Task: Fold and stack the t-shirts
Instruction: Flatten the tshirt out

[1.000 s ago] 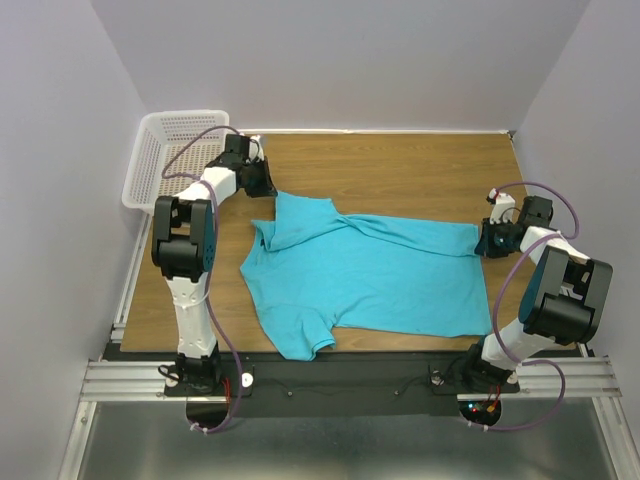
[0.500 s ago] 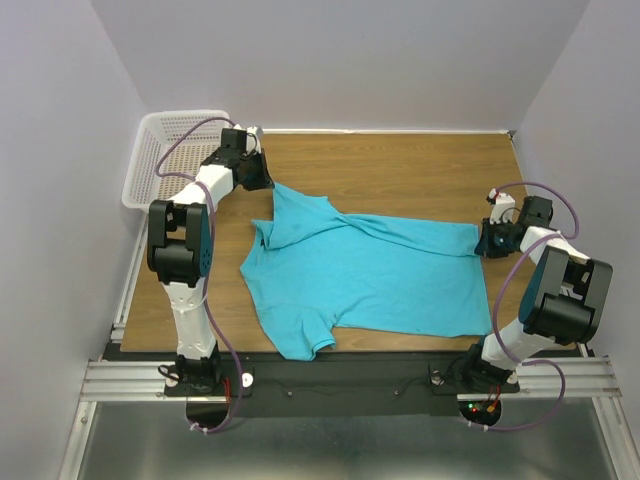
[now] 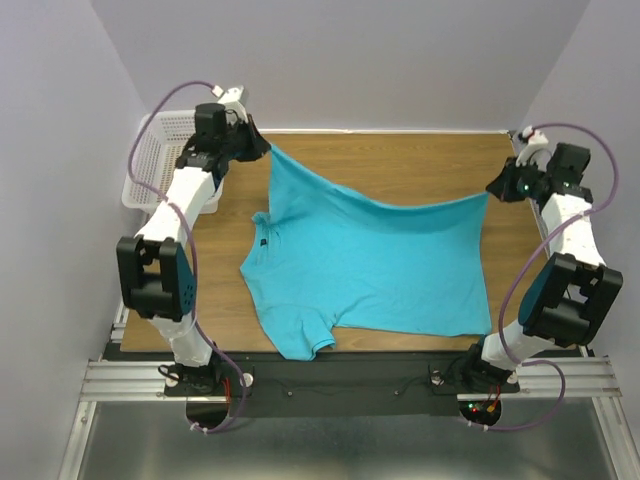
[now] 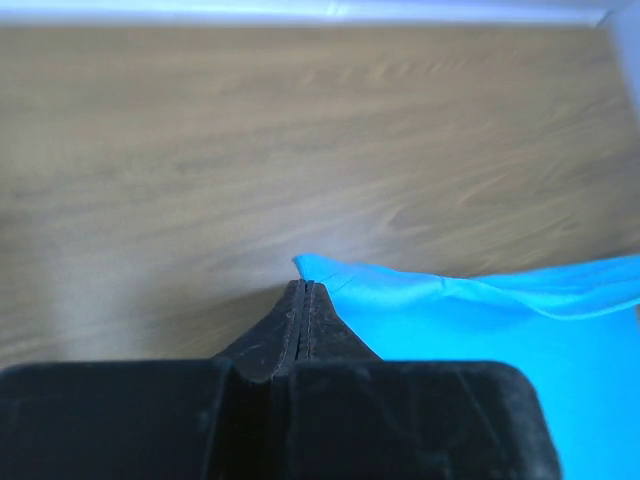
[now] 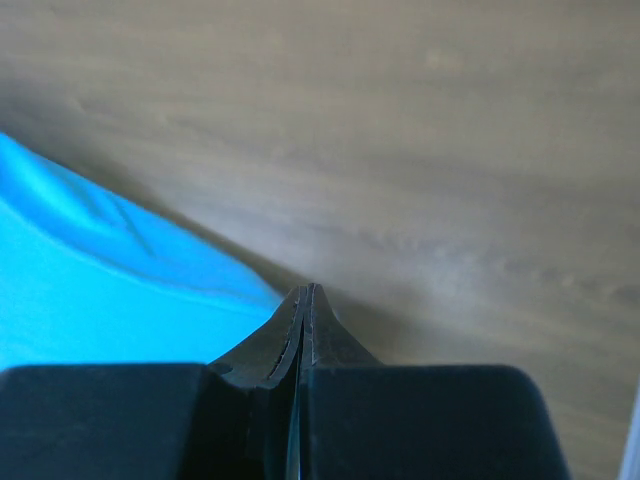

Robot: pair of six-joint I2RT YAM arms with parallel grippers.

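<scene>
One turquoise t-shirt [image 3: 370,265] is spread over the wooden table, its far edge raised off the surface and stretched between both arms. My left gripper [image 3: 264,149] is shut on the shirt's far left corner, high near the basket. In the left wrist view the blue cloth [image 4: 480,330] runs off to the right from my left gripper [image 4: 303,285]. My right gripper [image 3: 492,190] is shut on the far right corner, also lifted. In the right wrist view the cloth [image 5: 110,280] hangs to the left of my right gripper [image 5: 305,290]. The near sleeve and hem rest on the table.
A white mesh basket [image 3: 150,160] stands at the far left corner, just behind the left arm. Bare wooden table [image 3: 400,160] lies beyond the shirt up to the back wall. Grey walls close in on both sides.
Both grippers have risen and moved toward the back, lifting the shirt's far edge off the table and pulling it taut between them. The right arm went from low on the table to high.
</scene>
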